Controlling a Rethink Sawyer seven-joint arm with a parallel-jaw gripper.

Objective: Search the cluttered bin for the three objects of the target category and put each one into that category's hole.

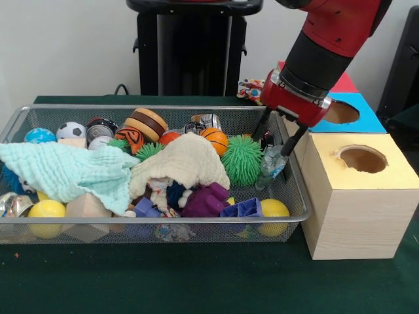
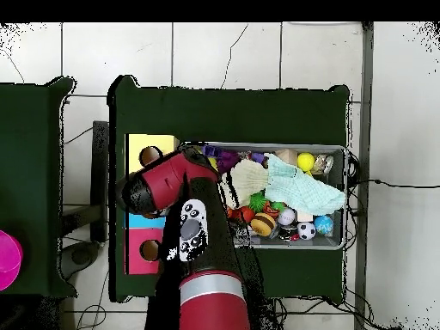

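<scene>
My gripper point(image 1: 273, 148) hangs over the right end of the wire mesh bin point(image 1: 163, 221), next to its wall. It looks open at the top of a small clear plastic bottle point(image 1: 272, 169), which tilts below the fingers just above the clutter. The yellow-topped wooden box point(image 1: 357, 203) with its round hole point(image 1: 362, 159) stands right beside the bin. Behind it are a blue box point(image 1: 370, 123) and a red box point(image 1: 345, 84). In the overhead view the red arm point(image 2: 185, 185) covers the gripper.
The bin holds a mint cloth point(image 1: 65, 170), a cream cloth point(image 1: 186, 163), a green spiky ball point(image 1: 242, 159), a basketball point(image 1: 215, 139), a soccer ball point(image 1: 71, 131), a burger toy point(image 1: 147, 124), a can point(image 1: 99, 133), a purple toy point(image 1: 206, 199) and yellow balls point(image 1: 46, 210).
</scene>
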